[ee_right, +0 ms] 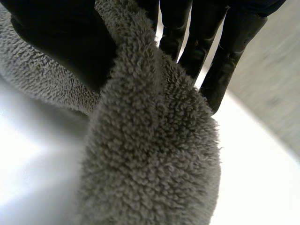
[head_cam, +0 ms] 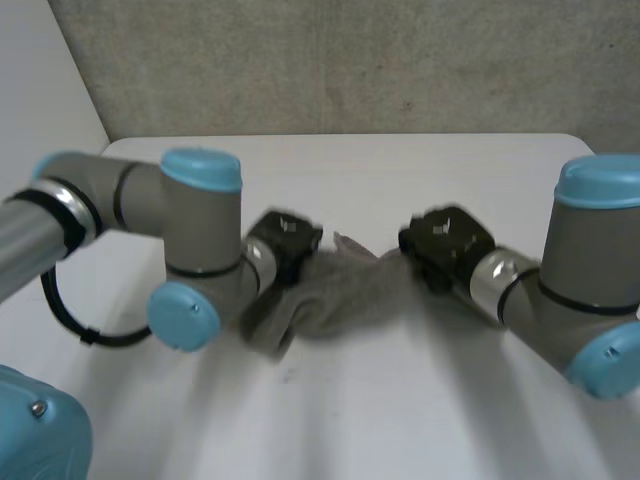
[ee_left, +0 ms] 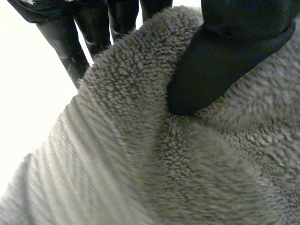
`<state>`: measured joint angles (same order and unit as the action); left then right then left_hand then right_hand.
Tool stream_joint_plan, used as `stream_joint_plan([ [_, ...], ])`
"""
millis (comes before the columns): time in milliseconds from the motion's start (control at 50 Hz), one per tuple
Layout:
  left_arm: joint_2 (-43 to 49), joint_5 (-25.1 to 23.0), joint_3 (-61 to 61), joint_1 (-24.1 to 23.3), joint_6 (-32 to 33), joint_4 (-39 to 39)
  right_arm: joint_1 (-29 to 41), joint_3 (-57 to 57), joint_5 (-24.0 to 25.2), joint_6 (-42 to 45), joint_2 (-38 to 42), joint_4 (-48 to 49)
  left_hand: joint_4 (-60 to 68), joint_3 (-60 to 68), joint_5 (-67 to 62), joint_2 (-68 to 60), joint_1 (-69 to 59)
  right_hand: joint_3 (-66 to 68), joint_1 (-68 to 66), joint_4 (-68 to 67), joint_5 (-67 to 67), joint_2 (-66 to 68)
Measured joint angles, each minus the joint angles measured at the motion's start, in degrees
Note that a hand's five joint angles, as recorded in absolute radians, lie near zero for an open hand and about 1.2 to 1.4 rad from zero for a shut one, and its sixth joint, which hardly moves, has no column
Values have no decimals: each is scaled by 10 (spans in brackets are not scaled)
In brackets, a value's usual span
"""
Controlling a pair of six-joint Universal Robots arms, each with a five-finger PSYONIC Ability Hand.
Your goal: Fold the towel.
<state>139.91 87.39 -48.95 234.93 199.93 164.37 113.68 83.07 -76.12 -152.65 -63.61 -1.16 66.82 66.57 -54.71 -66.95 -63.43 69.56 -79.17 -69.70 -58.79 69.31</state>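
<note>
1. While both arms bend inward over the white bench (head_cam: 400,420), the left robot hand (head_cam: 285,245) clamps the left end of the grey towel (head_cam: 340,295) between thumb (ee_left: 211,70) and fingers (ee_left: 65,42).
2. The right robot hand (head_cam: 445,240) pinches the towel's right end likewise, thumb on one face, fingers on the other.
3. The towel is bunched between the two robot hands, at the bench's middle.
</note>
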Motion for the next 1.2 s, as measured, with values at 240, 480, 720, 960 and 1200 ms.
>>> stream_joint_plan([
  [240,-89,126,137,8,-27,306,4,-49,-67,-90,-21,450,29,29,-16,-24,-7,0,-1,0,0,0],
  [480,-218,100,-254,11,-91,363,10,-1,40,-53,-11,232,29,30,-16,-25,-7,1,-2,0,-2,0],
  [720,-232,63,-501,3,-83,279,4,27,76,109,43,-99,-93,-90,71,98,61,2,-2,0,-2,2],
  [960,-359,65,-548,-7,-81,230,-25,79,75,36,-52,-123,-517,-514,493,517,482,-494,566,496,485,-489],
  [1200,-342,61,-456,10,-80,218,-105,72,81,-68,-91,-139,-493,-488,474,492,457,-511,582,513,503,-507],
])
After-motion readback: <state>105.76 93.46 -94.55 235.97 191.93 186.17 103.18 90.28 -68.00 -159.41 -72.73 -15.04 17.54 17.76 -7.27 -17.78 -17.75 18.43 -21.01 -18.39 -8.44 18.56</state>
